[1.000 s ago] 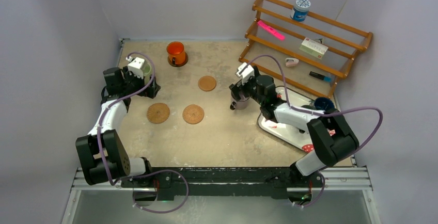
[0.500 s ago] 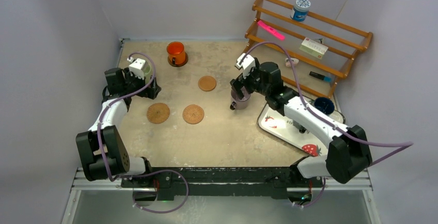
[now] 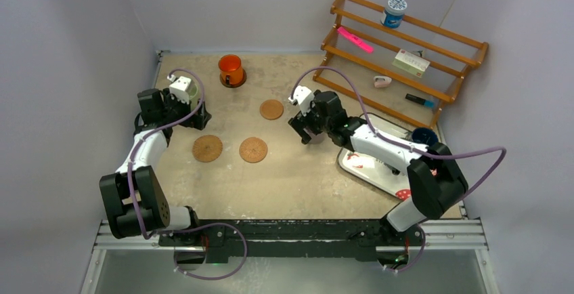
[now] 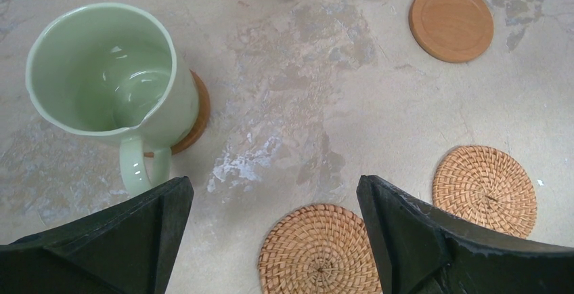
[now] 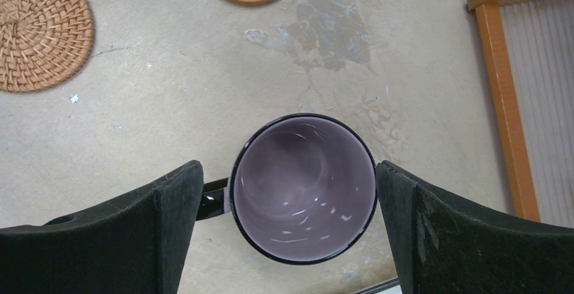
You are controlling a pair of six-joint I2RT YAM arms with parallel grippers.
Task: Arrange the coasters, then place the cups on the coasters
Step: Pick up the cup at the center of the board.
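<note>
The left gripper (image 4: 272, 187), jaws wide apart, hangs just beside the pale green mug (image 4: 101, 70), which sits on a coaster (image 4: 198, 113) near the left edge of the table (image 3: 298, 179). The right gripper (image 5: 289, 171), jaws equally spread, hovers above the purple-grey mug (image 5: 302, 187), which stands on bare table right of centre.
</note>
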